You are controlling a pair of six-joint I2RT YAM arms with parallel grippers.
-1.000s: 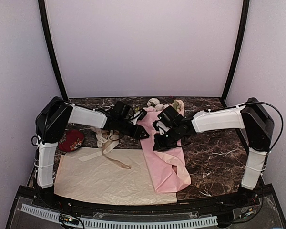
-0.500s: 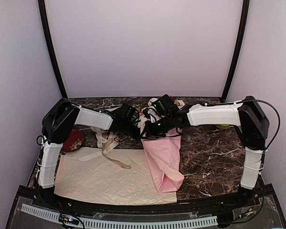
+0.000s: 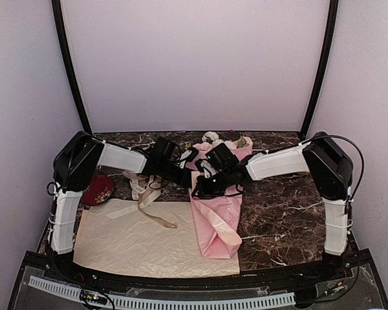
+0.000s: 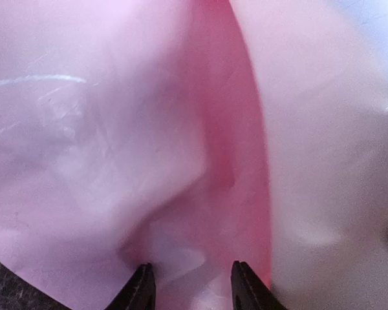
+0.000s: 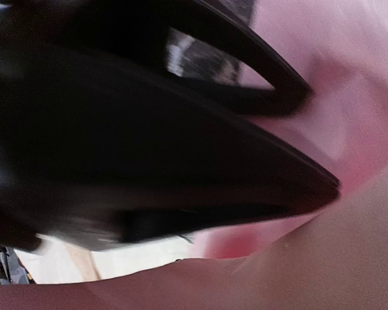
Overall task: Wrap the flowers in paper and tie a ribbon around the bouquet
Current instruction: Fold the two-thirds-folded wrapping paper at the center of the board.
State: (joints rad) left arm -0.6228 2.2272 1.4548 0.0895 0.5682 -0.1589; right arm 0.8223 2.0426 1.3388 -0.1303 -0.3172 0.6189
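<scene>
- Wrapping is the step in hand: the large, thin, crinkled pink paper sheet [image 3: 216, 219] is gathered lengthwise down the middle of the dark marble desk [image 3: 284, 200]. The pink and cream artificial roses [image 3: 221, 139] show at its far end.
- The right arm's fingers [image 5: 310, 187] are closed to a point against the pink paper sheet. The sheet draws up towards them, so I judge they pinch one of its edges.
- The left arm's fingers [image 3: 191, 173] stand apart, with a soft fold of the sheet lying between the tips and not clamped.
- The long, flat tan satin ribbon [image 3: 147, 201] lies loose, partly on the pale cream-beige sheet [image 3: 142, 245], so tying has not begun.
- Next, I judge, the held edge must go fully across the stems. The left arm's fingers should then close on the overlap so the thin sheet cannot spring open.
- A second ago the sheet lay wider and flatter, its near end further right. The right arm has since swung left to meet the left arm, narrowing the sheet.
</scene>
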